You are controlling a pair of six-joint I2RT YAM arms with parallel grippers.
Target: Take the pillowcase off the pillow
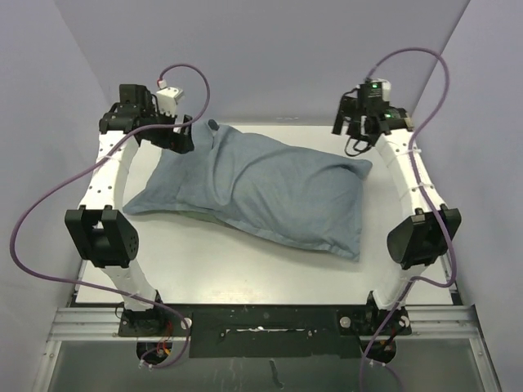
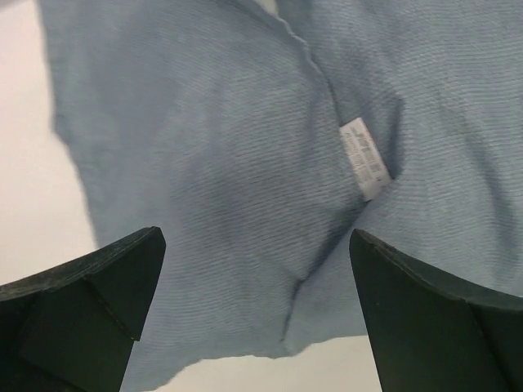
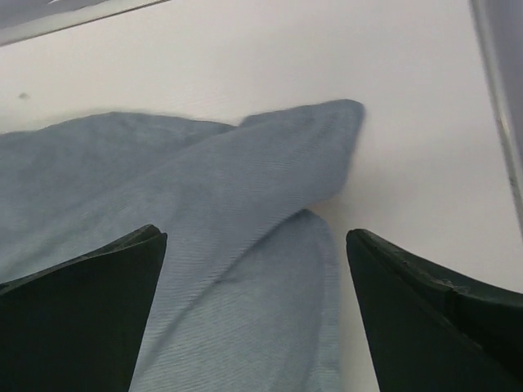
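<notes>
The pillowcase (image 1: 261,192) shows its dusty blue-grey side and lies stuffed across the white table (image 1: 245,269); the pillow inside it is hidden. My left gripper (image 1: 189,135) is open and empty, hovering over the case's far left end. In the left wrist view the fabric (image 2: 212,180) carries a small white label (image 2: 364,157) beside a seam. My right gripper (image 1: 351,131) is open and empty above the case's far right corner, which shows as a folded tip (image 3: 327,139) in the right wrist view.
Grey walls (image 1: 270,49) enclose the table at the back and sides. Purple cables (image 1: 33,212) loop from both arms. A metal rail (image 1: 261,322) and the arm bases line the near edge. Bare white table shows in front of the case.
</notes>
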